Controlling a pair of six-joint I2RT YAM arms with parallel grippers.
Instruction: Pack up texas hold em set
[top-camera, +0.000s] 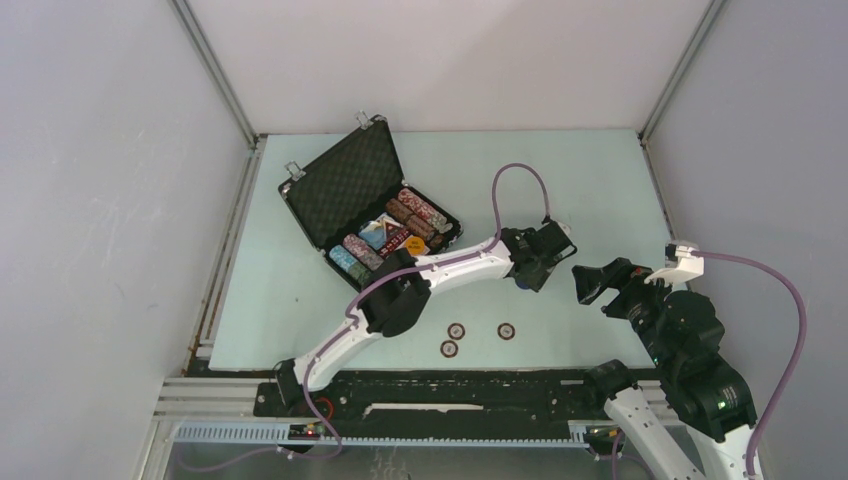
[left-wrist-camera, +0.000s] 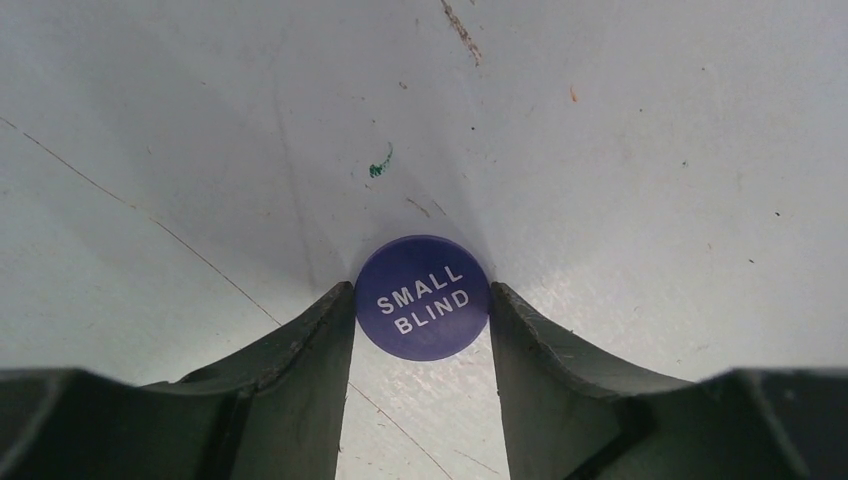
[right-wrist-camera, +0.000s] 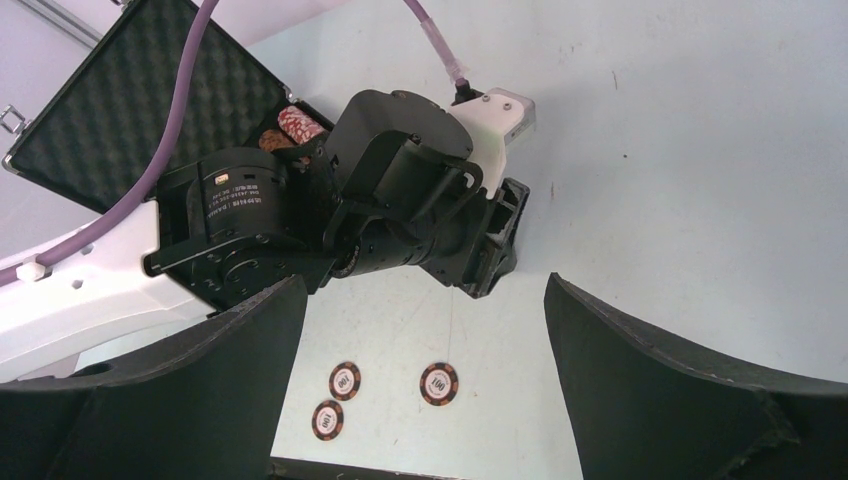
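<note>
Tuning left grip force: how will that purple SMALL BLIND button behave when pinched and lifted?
The SMALL BLIND button looks like a thin, rigid plastic disc, so probably light and unlikely to bend. It lies flat on the table, the left gripper's fingers flanking only its rim, so it may slip or pivot. Being round, it could roll if dropped.

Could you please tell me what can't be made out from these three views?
Left wrist view: whether the left gripper already pinches the small blind button or just flanks it.
Top view: the case's near compartments, hidden by the left arm.
Right wrist view: most of the case, blocked by the left arm.
Top view: the three loose chips' markings, too small.
</note>
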